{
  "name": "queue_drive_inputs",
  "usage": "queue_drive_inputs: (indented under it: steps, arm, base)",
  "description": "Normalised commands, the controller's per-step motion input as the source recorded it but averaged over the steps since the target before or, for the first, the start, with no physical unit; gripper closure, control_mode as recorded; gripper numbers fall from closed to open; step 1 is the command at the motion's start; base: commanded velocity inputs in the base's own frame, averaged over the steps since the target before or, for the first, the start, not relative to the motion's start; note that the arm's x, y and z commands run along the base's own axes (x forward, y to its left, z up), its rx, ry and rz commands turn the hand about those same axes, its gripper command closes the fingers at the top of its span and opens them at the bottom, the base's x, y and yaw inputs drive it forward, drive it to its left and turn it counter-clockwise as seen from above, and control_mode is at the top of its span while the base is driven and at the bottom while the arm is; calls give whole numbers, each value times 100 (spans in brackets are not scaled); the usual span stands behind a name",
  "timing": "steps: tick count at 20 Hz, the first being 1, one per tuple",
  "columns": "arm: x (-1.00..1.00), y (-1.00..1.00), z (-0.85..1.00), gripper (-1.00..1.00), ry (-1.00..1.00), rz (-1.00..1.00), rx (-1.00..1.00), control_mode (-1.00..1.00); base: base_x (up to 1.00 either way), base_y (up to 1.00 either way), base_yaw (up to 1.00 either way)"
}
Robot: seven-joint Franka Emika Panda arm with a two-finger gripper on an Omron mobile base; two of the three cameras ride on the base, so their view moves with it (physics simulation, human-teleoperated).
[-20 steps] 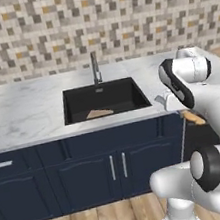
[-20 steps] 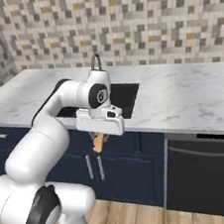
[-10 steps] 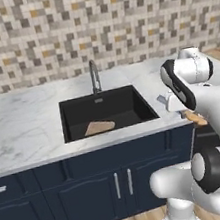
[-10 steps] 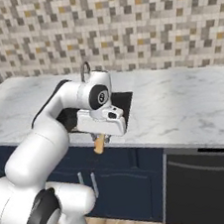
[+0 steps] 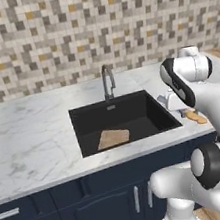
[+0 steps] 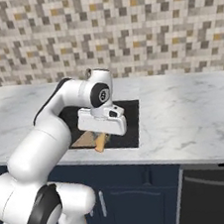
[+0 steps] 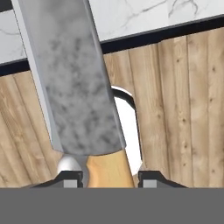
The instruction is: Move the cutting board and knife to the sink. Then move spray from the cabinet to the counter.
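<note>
We see our fingers pinching the knife by its orange handle, the grey blade reaching out past the tips over wooden floor. The cutting board lies on the bottom of the sink, off to the fingers' side, set in the marble worktop. No label or writing can be read on anything.

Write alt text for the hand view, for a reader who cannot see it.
The gripper holds the knife by its orange handle, the broad grey blade reaching up and away from the camera. Behind the blade lie wooden floor planks and, across the top, the white marble counter edge over a dark band.
</note>
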Motion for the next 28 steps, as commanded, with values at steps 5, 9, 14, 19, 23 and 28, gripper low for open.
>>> queue_drive_inputs:
  steps: [5,9,14,19,23,28]
  arm:
    - [0,0,0,100,0,0,0,100]
    - [0,0,0,100,0,0,0,100]
    - [0,0,0,100,0,0,0,100]
    - [0,0,0,100,0,0,0,100]
    - [0,0,0,100,0,0,0,100]
    - [0,0,0,100,0,0,0,100]
  base:
    - [20,65,-12]
    - [16,50,-9]
    - [30,41,-8]
    - [36,44,-8]
    - [43,51,-9]
    - [35,49,-8]
